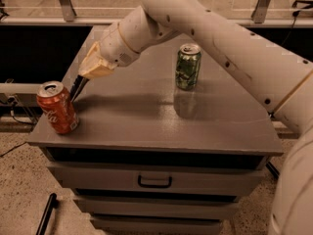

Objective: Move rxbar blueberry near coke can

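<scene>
The white arm's dark gripper (78, 88) hangs low over the grey metal drawer cabinet (146, 124), just beside the red-orange coke can (58, 112) at its front-left corner. Whether it is open or clamped cannot be told, and the navy rxbar blueberry cannot be told apart from its dark tip
</scene>
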`<state>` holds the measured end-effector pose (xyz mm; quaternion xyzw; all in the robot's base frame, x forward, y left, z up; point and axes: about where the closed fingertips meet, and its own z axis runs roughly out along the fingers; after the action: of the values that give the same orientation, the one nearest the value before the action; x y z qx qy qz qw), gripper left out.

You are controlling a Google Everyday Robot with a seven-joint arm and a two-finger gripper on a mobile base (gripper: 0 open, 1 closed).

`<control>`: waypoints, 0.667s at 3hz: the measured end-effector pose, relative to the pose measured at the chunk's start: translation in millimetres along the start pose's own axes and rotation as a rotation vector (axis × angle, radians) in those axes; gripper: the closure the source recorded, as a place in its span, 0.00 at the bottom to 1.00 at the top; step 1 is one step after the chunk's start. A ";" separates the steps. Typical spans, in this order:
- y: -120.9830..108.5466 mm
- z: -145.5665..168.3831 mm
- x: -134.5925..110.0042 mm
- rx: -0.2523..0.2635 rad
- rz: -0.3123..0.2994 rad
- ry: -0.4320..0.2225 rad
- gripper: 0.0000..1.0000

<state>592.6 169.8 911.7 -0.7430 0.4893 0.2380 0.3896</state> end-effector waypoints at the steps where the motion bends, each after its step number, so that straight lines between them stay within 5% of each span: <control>1: 1.9 3.3 -1.5 -0.007 -0.003 -0.001 0.61; 2: 2.6 5.2 -2.4 -0.011 -0.004 -0.002 0.38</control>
<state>589.3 174.8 909.5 -0.7459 0.4860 0.2406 0.3867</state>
